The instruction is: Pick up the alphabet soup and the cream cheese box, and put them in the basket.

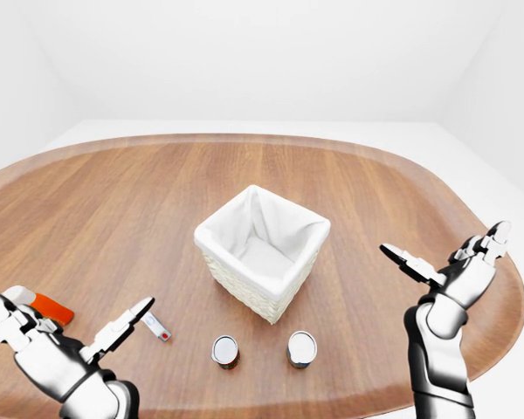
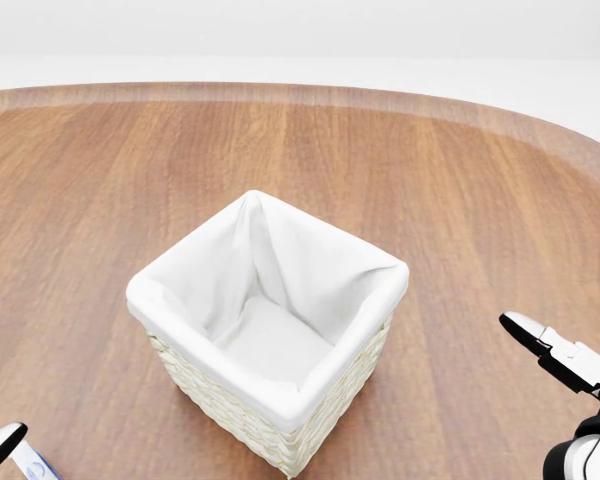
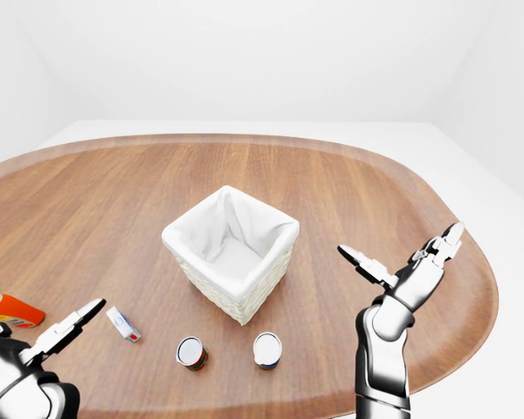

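Standing empty — basket (image 1: 262,253); both hands splayed, left hand (image 1: 48,345), right hand (image 1: 450,266).

The basket (image 1: 262,251) stands on the bench (image 1: 113,201), near its middle and well clear of every edge. In the left-eye view, two cans stand upright between the basket and the bench's bottom edge: one can (image 1: 225,351) below the basket's lower corner, the other can (image 1: 301,348) just to its right, the two apart. A small box (image 1: 156,328) lies flat to the left of the cans. A bottle (image 1: 42,305) lies on its side close to the bottom-left edge. The left hand (image 1: 65,340) hangs over that corner, the right hand (image 1: 450,264) over the right edge.
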Tool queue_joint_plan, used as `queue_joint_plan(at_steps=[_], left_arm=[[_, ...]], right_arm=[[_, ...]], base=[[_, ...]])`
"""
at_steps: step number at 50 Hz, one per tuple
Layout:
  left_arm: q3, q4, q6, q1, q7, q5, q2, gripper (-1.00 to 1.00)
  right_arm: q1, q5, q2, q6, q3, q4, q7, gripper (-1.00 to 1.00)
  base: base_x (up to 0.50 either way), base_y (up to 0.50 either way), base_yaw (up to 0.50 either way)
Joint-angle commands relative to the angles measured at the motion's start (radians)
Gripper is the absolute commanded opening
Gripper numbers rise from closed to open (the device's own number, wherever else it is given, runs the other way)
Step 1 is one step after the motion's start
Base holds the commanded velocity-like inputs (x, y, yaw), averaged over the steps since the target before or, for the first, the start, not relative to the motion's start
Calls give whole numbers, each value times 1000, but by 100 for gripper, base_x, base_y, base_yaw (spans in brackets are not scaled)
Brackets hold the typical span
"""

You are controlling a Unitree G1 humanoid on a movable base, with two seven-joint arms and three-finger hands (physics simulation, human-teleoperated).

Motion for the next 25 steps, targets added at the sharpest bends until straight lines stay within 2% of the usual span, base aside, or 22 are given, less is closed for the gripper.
queue_joint_plan(at_steps=[1,3,6,13,18,20,22,24,25], left_arm=[[26,-57,0,14,74,183,-14,100],[34,-75,0,18,77,213,-20,100],[32,-72,0,34,77,332,-31,100],[52,-36,0,23,77,387,-20,100],[73,-5,0,26,77,536,-9,100],[76,5,0,28,77,538,-6,100],[75,8,0,34,77,580,-4,100],[78,4,0,36,77,573,-5,100],[80,-6,0,40,77,620,-5,100]], right_arm=[[-7,-20,-5,0,-2,15,0,100],[-6,-19,-6,0,-2,15,0,100],[0,-35,-4,0,2,2,0,100],[-7,-34,-7,0,-2,21,0,100],[-11,-38,-10,0,1,34,0,100],[-10,-35,-10,0,0,28,0,100],[-8,-35,-9,0,0,21,0,100],[-10,-36,-9,0,0,29,0,100],[-12,-37,-9,0,0,35,0,100]], base=[[0,0,0],[0,0,0],[0,0,0],[0,0,0],[0,0,0],[0,0,0],[0,0,0],[0,0,0],[0,0,0]])
